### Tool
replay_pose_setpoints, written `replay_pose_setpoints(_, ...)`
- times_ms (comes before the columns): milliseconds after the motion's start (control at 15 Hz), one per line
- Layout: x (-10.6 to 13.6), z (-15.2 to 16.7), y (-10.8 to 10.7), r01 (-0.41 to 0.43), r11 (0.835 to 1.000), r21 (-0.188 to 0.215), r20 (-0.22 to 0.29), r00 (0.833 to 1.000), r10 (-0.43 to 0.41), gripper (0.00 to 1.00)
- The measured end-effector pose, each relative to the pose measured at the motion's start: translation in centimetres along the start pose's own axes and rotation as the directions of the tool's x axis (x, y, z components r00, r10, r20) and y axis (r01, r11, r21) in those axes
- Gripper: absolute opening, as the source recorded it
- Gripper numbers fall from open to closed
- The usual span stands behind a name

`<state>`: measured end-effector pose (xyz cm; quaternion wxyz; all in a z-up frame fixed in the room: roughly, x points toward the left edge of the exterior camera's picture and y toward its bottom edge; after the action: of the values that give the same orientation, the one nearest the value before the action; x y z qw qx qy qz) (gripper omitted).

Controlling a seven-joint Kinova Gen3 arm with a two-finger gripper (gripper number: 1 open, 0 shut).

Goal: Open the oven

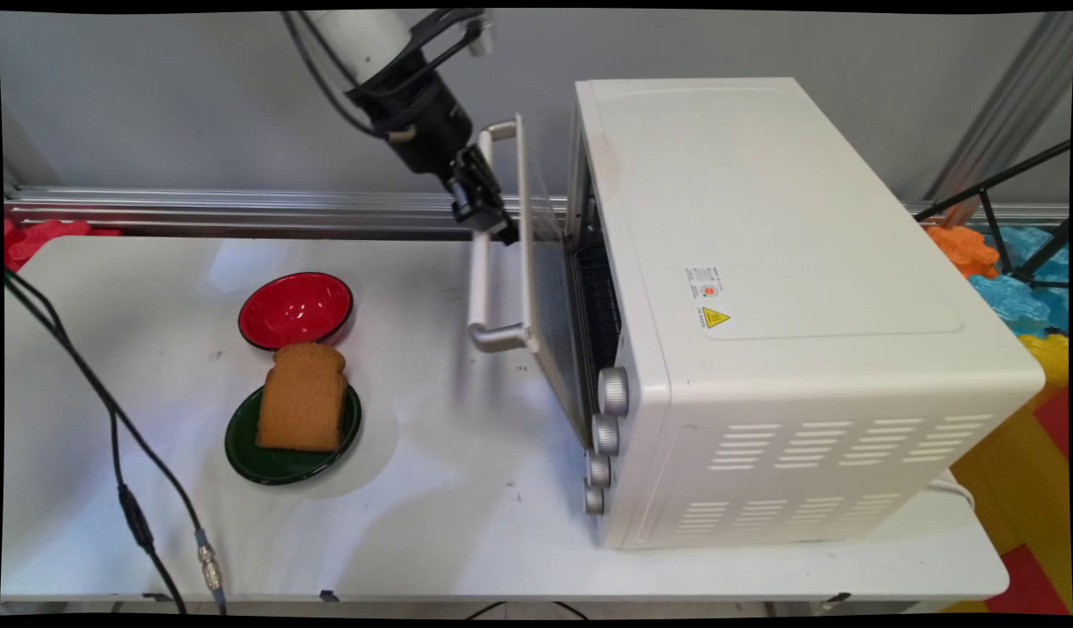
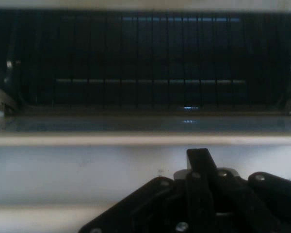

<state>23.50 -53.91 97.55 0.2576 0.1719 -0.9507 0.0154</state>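
A white toaster oven [image 1: 763, 262] stands on the table's right half, its front facing left. Its glass door [image 1: 536, 288] hangs partly open, tilted away from the oven at the top. My gripper [image 1: 497, 225] is shut, with its tips in the gap between the door's pale handle bar [image 1: 479, 288] and the door, near the handle's middle. In the hand view the shut gripper [image 2: 199, 158] points at the door's upper edge [image 2: 145, 140]. The dark oven cavity with its wire rack [image 2: 145, 63] shows beyond it.
A slice of brown bread [image 1: 303, 397] lies on a dark green plate [image 1: 266, 458] at the table's left-middle. A red bowl [image 1: 295, 308] sits just behind it. Several knobs [image 1: 612, 391] line the oven's near front corner. Black cables [image 1: 126, 488] hang across the left.
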Motion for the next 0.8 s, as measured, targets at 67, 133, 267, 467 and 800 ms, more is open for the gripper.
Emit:
replay_pose_setpoints(67,-0.7,0.2,-0.2,-0.003,1.0,-0.004,-0.005,1.0,0.003,0.0)
replay_pose_setpoints(133,-1.2,0.5,-0.5,-0.011,1.0,-0.009,-0.011,1.0,0.011,0.0)
replay_pose_setpoints(267,-2.6,0.8,-0.7,-0.021,1.0,-0.019,-0.019,1.0,0.02,0.0)
replay_pose_setpoints(467,-5.1,1.1,-1.2,-0.035,0.999,-0.033,-0.027,0.999,0.034,0.0)
replay_pose_setpoints(800,-9.2,1.6,-1.7,-0.059,0.997,-0.056,-0.042,0.997,0.057,0.0)
